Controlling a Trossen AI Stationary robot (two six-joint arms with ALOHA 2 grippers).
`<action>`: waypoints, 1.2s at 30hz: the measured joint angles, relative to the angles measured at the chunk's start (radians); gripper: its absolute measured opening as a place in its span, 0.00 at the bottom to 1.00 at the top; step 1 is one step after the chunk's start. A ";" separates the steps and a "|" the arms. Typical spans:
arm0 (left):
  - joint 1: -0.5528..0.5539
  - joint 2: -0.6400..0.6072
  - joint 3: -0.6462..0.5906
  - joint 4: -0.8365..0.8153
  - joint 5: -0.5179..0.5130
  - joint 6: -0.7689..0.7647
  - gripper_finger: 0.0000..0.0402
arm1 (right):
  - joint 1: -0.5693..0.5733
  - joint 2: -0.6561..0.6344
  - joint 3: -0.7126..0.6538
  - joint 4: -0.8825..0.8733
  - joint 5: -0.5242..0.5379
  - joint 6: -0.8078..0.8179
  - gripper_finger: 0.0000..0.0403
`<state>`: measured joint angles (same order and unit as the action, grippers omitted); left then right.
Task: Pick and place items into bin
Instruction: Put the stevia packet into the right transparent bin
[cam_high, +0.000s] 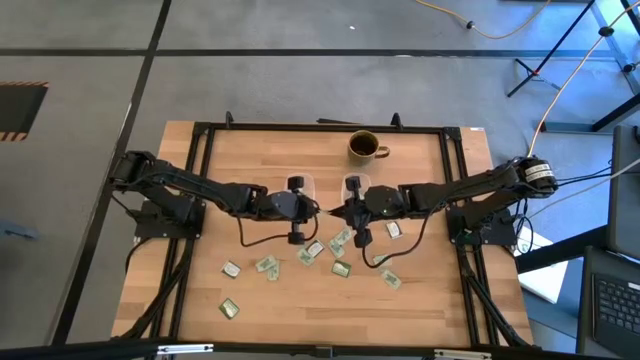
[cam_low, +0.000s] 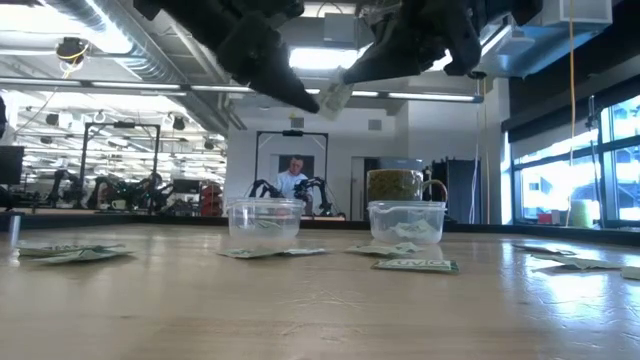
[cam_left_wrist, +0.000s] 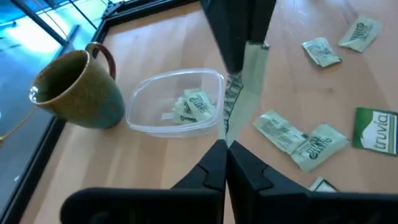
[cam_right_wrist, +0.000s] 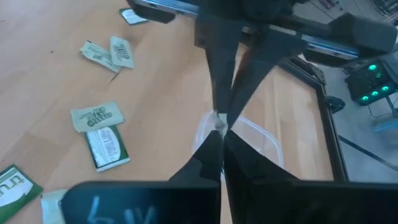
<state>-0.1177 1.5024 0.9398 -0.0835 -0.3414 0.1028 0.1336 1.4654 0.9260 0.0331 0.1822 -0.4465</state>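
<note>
Both pincers meet tip to tip above tabletop (cam_high: 420, 290) centre, between the two clear bins; L pincer (cam_left_wrist: 226, 149) and R pincer (cam_right_wrist: 219, 127) each closed on same packet (cam_left_wrist: 245, 87), held mid-air betw. them (handover, judged). Remaining packets (cam_high: 300, 262) scattered on tabletop near front; a few already in bin (cam_left_wrist: 176, 102) beside brown mug (cam_left_wrist: 78, 90). To do well: one pincer must release before other pulls, else packet tears; then carry over bin, lower, open. Avoid knocking mug.
</note>
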 joint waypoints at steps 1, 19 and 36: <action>0.001 0.000 -0.001 -0.017 -0.001 0.000 0.01 | 0.001 0.000 0.000 -0.003 -0.001 0.000 0.01; 0.002 -0.040 -0.002 -0.337 -0.137 -0.133 0.15 | -0.037 -0.010 0.000 -0.239 0.136 0.111 0.02; 0.002 -0.047 -0.002 -0.365 -0.102 -0.191 0.14 | -0.172 0.138 0.000 -0.379 0.140 0.180 0.02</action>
<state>-0.1158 1.4555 0.9382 -0.4488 -0.4438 -0.0881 -0.0387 1.6030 0.9260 -0.3458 0.3218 -0.2668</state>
